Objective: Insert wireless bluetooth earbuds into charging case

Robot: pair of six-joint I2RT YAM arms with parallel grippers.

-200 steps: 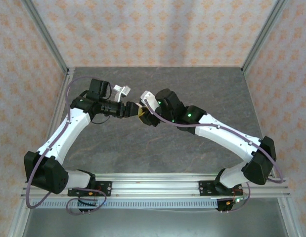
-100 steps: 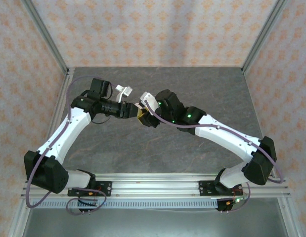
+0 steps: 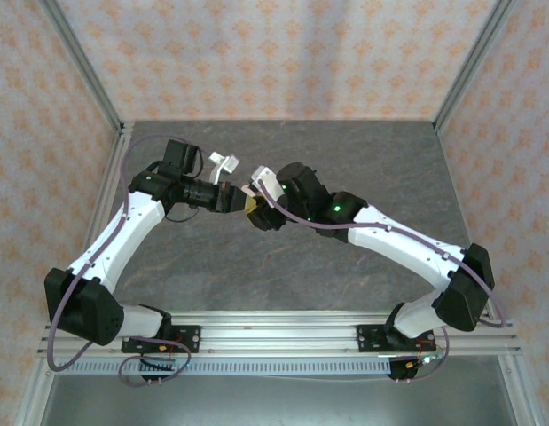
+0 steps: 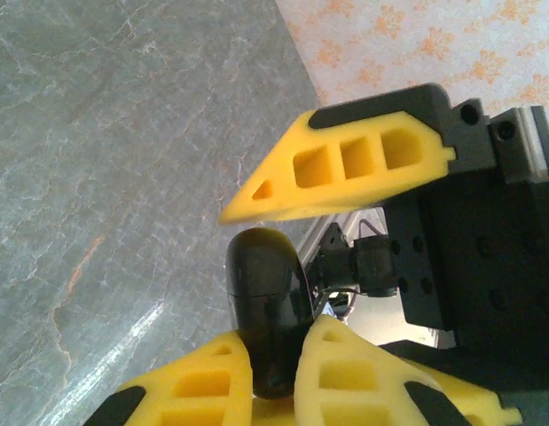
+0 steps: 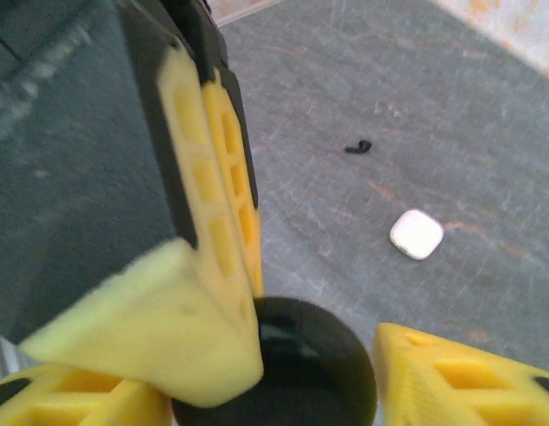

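Observation:
My left gripper (image 4: 278, 335) is shut on a round glossy black disc (image 4: 265, 293), pinched edge-on between its yellow fingers. My two grippers meet in mid-air above the table's middle, left gripper (image 3: 228, 197) facing right gripper (image 3: 254, 209). My right gripper (image 5: 274, 377) stands open around the same black disc (image 5: 301, 364), with a gap between the disc and its right finger (image 5: 451, 373). The white rounded-square charging case (image 5: 417, 234) lies closed on the grey table beyond the disc. One earbud is in view on the table.
A tiny black earbud (image 5: 357, 147) lies on the grey marbled table (image 3: 363, 160) beyond the case. Metal frame posts and patterned walls close in the table's left, right and far sides.
My left gripper's jaws have closed onto the black disc. The right gripper's jaws have spread wider around it. Both arms stayed almost in place.

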